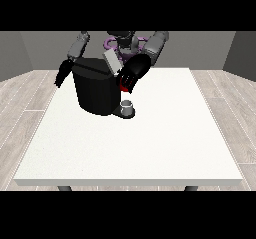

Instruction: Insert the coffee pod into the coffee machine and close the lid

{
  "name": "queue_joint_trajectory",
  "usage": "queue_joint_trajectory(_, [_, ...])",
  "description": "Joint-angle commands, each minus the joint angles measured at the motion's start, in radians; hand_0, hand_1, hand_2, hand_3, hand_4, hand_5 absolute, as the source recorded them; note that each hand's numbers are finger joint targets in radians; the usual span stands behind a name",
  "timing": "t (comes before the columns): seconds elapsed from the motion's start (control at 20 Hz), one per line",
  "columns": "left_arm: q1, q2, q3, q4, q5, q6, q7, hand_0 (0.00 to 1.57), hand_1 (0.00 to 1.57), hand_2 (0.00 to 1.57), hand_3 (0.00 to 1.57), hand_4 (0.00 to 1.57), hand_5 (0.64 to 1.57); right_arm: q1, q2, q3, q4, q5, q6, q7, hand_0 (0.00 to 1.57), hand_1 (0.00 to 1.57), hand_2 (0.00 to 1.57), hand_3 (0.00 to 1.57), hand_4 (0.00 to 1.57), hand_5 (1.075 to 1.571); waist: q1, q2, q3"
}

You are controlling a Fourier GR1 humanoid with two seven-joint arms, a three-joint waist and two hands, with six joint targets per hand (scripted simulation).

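White desk (130, 153) comes first, then the black coffee machine (95, 90) with its lid (111, 61) still up, where a robot hand (132, 73) curls by a red thing at the machine (124, 86); no pod shows.

Before me a white tabletop (150, 148) stands on dark legs (64, 188), over pale plank flooring (25, 103), with grey walls (30, 48) behind.

Hand at view's right (134, 73) over coffee machine (95, 90); grey thing (127, 104) at base.
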Motion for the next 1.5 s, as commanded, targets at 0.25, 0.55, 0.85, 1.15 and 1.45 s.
queue_joint_trajectory(0.25, [0.054,-0.019,-0.009,0.026,-0.034,0.069,-0.019,0.0,0.0,0.53,0.45,0.0,1.571,0.029,0.041,0.029,-0.02,0.015,-0.023,0.049,0.0,0.0,0.0,0.0,0.15,1.571,0.018,-0.047,-0.0025])
queue_joint_trajectory(0.55, [0.082,-0.057,0.001,0.011,-0.006,0.007,0.002,0.0,0.0,0.22,0.15,0.0,1.571,0.072,-0.019,-0.04,0.058,-0.049,0.044,-0.019,0.0,0.0,0.0,0.0,0.0,1.571,0.072,-0.117,-0.0017])
queue_joint_trajectory(0.85, [0.241,-0.191,-0.041,0.0,-0.005,-0.013,0.047,0.0,0.0,0.0,0.0,0.0,1.571,0.233,0.035,-0.012,0.094,-0.041,0.028,-0.05,0.0,0.0,0.0,0.0,0.0,1.571,0.149,-0.316,-0.0019])
queue_joint_trajectory(1.15, [0.359,-0.368,0.171,-0.017,0.268,0.017,-0.013,0.0,0.0,0.0,0.0,0.2,1.571,0.301,0.038,-0.037,0.115,-0.04,-0.007,-0.077,0.0,0.0,0.0,0.0,0.0,1.571,0.25,-0.419,-0.0053])
queue_joint_trajectory(1.45, [0.559,-0.487,0.33,0.034,0.482,-0.056,-0.054,0.0,0.0,0.0,0.0,0.07,1.571,0.366,0.033,-0.045,0.057,-0.101,0.064,-0.077,0.0,0.0,0.0,0.0,0.0,1.571,0.334,-0.628,-0.0049])
